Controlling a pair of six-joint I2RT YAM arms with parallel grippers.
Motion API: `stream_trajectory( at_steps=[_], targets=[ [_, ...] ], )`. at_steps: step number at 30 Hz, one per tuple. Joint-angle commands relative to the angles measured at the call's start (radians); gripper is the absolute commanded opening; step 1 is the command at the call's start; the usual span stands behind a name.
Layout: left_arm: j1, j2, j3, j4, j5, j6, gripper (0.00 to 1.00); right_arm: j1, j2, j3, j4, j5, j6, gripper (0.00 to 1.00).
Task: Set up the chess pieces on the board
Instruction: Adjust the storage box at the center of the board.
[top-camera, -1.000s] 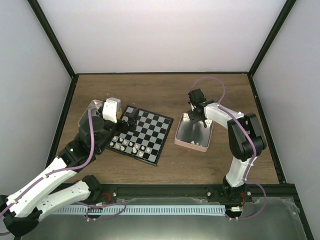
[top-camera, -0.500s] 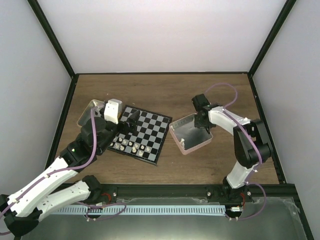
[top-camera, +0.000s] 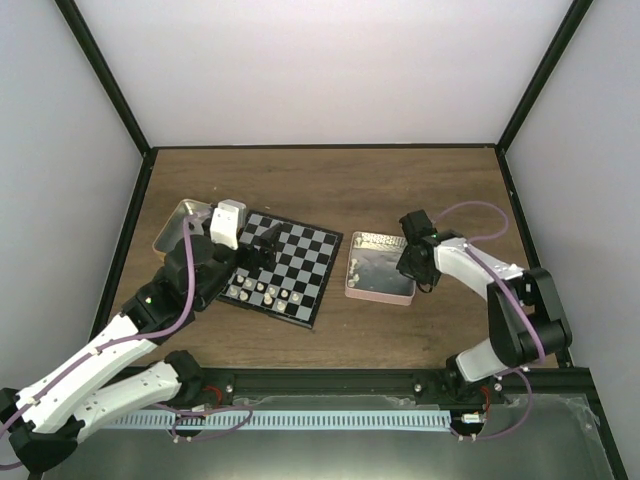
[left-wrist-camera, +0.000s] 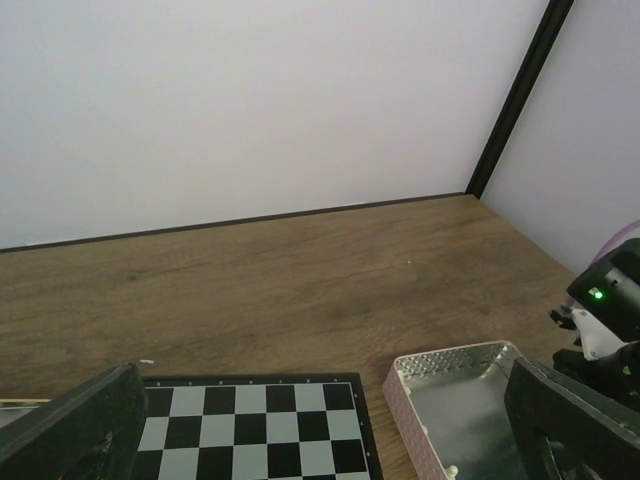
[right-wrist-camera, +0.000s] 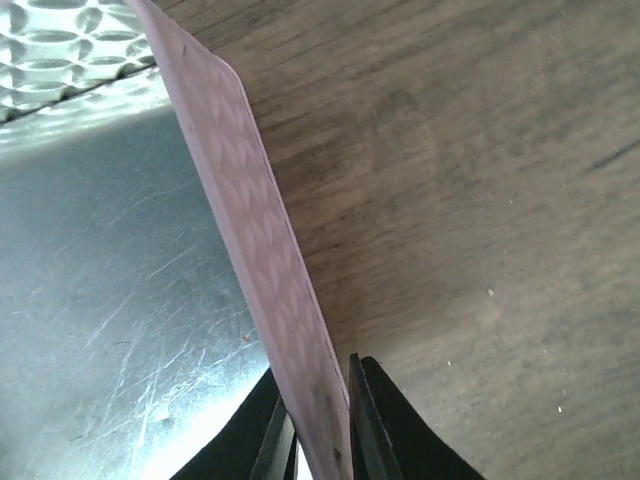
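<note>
Setup is at an early stage, by my read: the board lies on the worktop left of centre, turned at an angle, w/ only a short run of cream pieces along its near edge, in approx. two ragged rows. The far rows and the rest of the squares look bare. I make out no black pieces on it, so most of the job is probably left. Count: 1 board, 2 tins, 2 arms. The cream pieces number approx. ten, too tiny for a sure count. The pink tin sits just right of the board and shows a couple of pale specks inside, maybe pieces, can't tell. The second tin is at the board's far-left corner, partly hidden by the left arm. The left gripper hangs over the board's far-left part, spread wide and holding nothing. The right gripper is clenched on the pink tin's right-hand wall, one finger inside and one outside. Next is likely getting more pieces out of that tin.
</note>
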Motion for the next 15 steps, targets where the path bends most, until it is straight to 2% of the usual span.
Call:
stream_trajectory(
  at_steps=[1,4,9,12,15],
  targets=[
    [0.003,-0.002,-0.013,0.022,0.008,-0.016,1.00,-0.009,-0.068,-0.027,-0.002,0.014,0.150,0.16],
    [0.003,0.023,-0.012,0.026,0.010,-0.016,1.00,-0.008,-0.095,-0.028,-0.018,0.047,0.136,0.18],
    [0.003,0.040,-0.011,0.032,0.012,-0.021,1.00,-0.007,-0.117,0.059,-0.049,0.048,0.014,0.44],
    [0.003,0.045,-0.014,0.037,0.012,-0.029,1.00,0.011,-0.166,0.092,-0.040,0.060,-0.040,0.49],
    [0.004,0.049,-0.022,0.044,0.011,-0.043,1.00,0.047,-0.210,0.089,0.039,0.007,-0.109,0.52]
  ],
)
